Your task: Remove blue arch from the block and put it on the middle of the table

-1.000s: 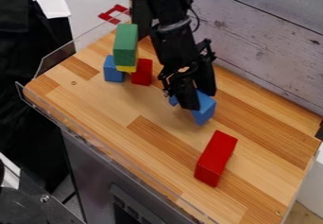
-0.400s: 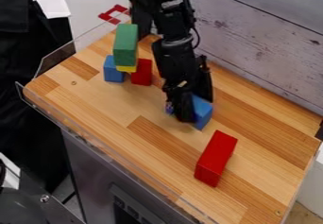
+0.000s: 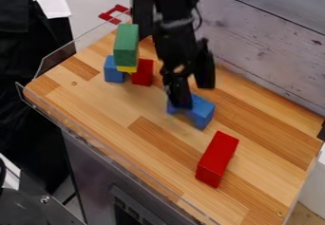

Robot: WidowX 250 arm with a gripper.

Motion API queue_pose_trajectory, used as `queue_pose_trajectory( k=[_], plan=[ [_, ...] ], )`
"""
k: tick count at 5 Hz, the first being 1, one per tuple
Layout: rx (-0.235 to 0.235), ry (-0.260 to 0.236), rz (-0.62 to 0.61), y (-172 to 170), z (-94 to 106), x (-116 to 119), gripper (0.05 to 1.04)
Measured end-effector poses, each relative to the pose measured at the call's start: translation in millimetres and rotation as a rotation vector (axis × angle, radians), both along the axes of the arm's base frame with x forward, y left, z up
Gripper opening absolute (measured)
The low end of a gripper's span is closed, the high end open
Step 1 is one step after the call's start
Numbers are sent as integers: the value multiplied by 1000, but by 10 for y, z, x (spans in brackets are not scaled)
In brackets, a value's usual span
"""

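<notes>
The blue arch [image 3: 204, 110], partly hidden, sits on the wooden table [image 3: 149, 103] just right of the frame's centre, its gap toward the bottom.

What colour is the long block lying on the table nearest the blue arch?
The long block is plain red, seen best in the camera view.

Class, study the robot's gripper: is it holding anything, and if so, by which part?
Nothing is held: the gripper stands open, one finger partly in front of the blue arch, which rests on the table.
</notes>
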State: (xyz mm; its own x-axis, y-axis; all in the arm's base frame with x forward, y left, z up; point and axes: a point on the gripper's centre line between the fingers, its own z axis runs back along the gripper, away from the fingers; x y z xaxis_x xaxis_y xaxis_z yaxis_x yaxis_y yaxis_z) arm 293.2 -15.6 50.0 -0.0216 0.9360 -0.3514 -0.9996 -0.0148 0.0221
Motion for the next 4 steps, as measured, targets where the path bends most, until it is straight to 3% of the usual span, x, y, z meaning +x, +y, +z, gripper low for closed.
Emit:
queue_pose_trajectory(
  k=[1, 3, 4],
  plan=[
    [43, -38, -62, -16, 225, -2, 999],
    [232, -35, -564, -209, 576, -328, 999],
    [245, -17, -810, -336, 618, -598, 999]
  ],
)
